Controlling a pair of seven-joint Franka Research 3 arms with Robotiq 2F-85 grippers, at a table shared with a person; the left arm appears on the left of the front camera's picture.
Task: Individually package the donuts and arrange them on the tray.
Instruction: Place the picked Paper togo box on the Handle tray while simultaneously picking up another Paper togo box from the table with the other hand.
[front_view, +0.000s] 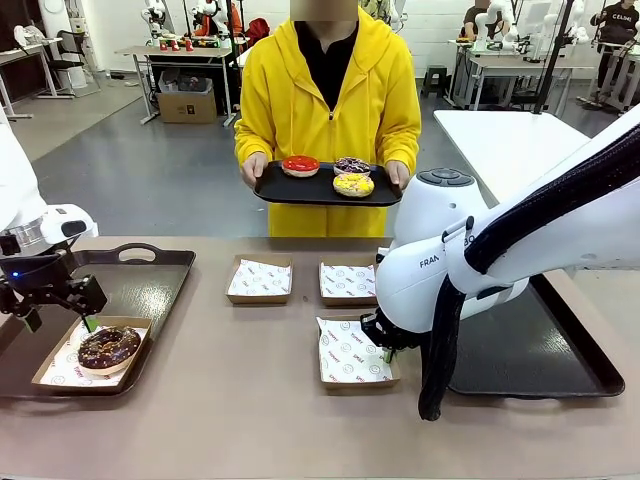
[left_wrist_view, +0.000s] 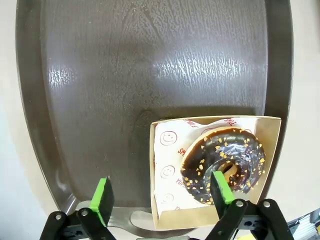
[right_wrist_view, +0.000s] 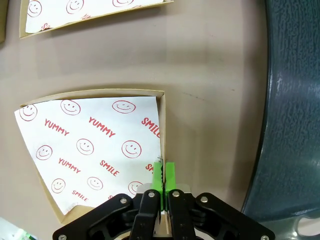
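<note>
A chocolate donut (front_view: 109, 347) (left_wrist_view: 223, 167) with sprinkles lies in a paper-lined cardboard box (front_view: 60, 372) (left_wrist_view: 267, 135) on the dark left tray (front_view: 150, 270) (left_wrist_view: 150, 65). My left gripper (front_view: 88, 320) (left_wrist_view: 161, 195) hangs open just above it, its jaws straddling one box wall. My right gripper (front_view: 385, 345) (right_wrist_view: 162, 175) is shut on the side wall of an empty lined box (front_view: 352, 352) (right_wrist_view: 90, 145) at mid-table. Across the table a person holds a black tray (front_view: 275, 185) with a red donut (front_view: 300, 165), a purple-and-white donut (front_view: 352, 164) and a yellow donut (front_view: 353, 184).
Two more empty lined boxes (front_view: 260, 278) (front_view: 347, 281) sit side by side behind the gripped one. A second dark tray (front_view: 560, 350) (right_wrist_view: 295, 100) lies at the table's right, under my right arm. Bare tabletop runs along the near edge.
</note>
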